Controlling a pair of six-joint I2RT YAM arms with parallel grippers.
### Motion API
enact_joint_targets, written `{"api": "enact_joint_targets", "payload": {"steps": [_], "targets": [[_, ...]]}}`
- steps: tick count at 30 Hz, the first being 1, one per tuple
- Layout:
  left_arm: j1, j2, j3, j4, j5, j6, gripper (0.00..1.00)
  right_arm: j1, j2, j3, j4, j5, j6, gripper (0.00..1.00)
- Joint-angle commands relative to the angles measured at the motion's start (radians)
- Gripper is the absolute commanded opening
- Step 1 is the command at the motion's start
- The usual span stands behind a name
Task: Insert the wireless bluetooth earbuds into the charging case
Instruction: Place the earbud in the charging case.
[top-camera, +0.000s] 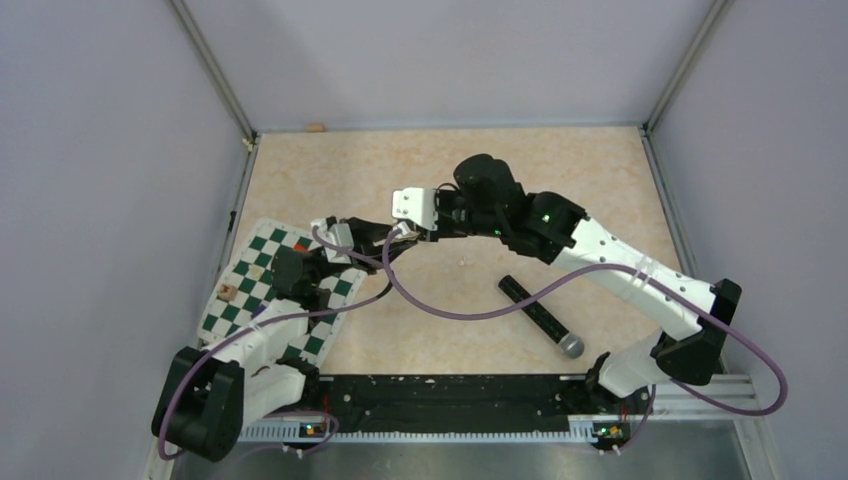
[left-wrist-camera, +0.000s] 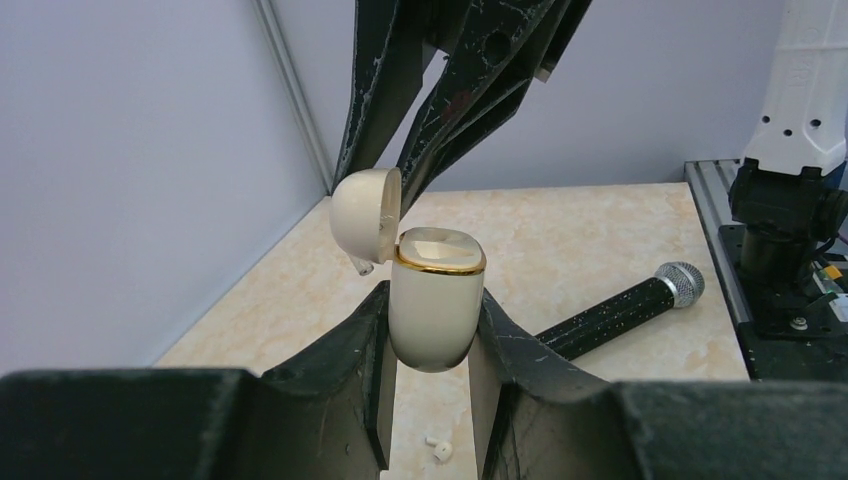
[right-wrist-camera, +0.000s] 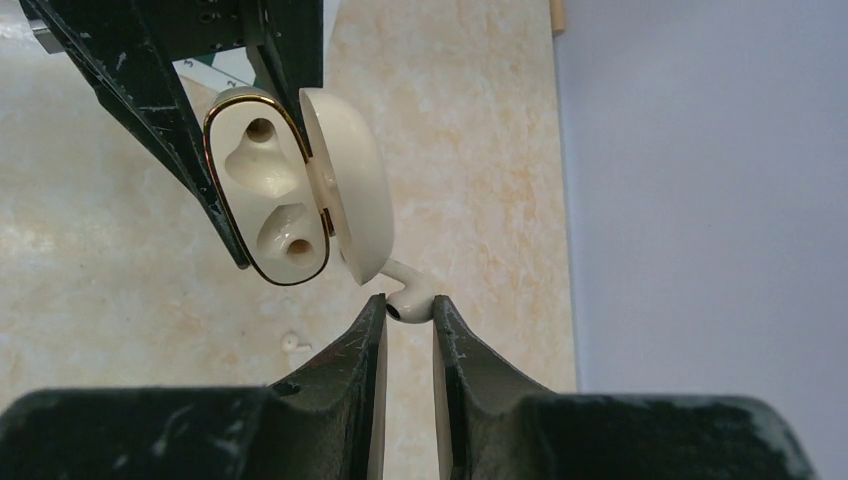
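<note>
My left gripper (left-wrist-camera: 432, 322) is shut on the cream charging case (left-wrist-camera: 432, 305) with a gold rim and holds it upright above the table. Its lid (left-wrist-camera: 365, 210) stands open, and both wells (right-wrist-camera: 270, 190) are empty. My right gripper (right-wrist-camera: 408, 306) is shut on a white earbud (right-wrist-camera: 412, 297) at its fingertips, just behind the open lid (right-wrist-camera: 350, 190), with the stem touching it. A second white earbud (left-wrist-camera: 440, 450) lies loose on the table below the case; it also shows in the right wrist view (right-wrist-camera: 292, 342). In the top view both grippers meet mid-table (top-camera: 405, 235).
A black microphone (top-camera: 540, 315) with a silver head lies on the table right of centre. A green-and-white chequered board (top-camera: 280, 290) lies at the left with a small block (top-camera: 228, 293) on it. A wooden bit (top-camera: 315, 127) sits at the far edge.
</note>
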Motion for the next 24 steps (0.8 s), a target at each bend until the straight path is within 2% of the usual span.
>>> {"api": "enact_joint_targets", "payload": {"steps": [1,10,16,24], "targets": [[0.009,-0.015,-0.018,0.060,-0.013,0.039,0.04,0.026,-0.008,0.073,0.002,0.093,-0.032,0.01],[0.067,0.008,-0.038,0.026,-0.101,-0.010,0.02,0.034,-0.051,0.036,0.041,0.153,-0.038,0.01],[0.082,0.018,-0.027,0.014,-0.100,-0.037,0.01,0.064,-0.059,0.005,0.068,0.145,-0.032,0.00],[0.088,0.019,-0.021,-0.004,-0.090,-0.048,0.01,0.112,-0.004,-0.020,0.149,0.223,0.006,0.00]]}}
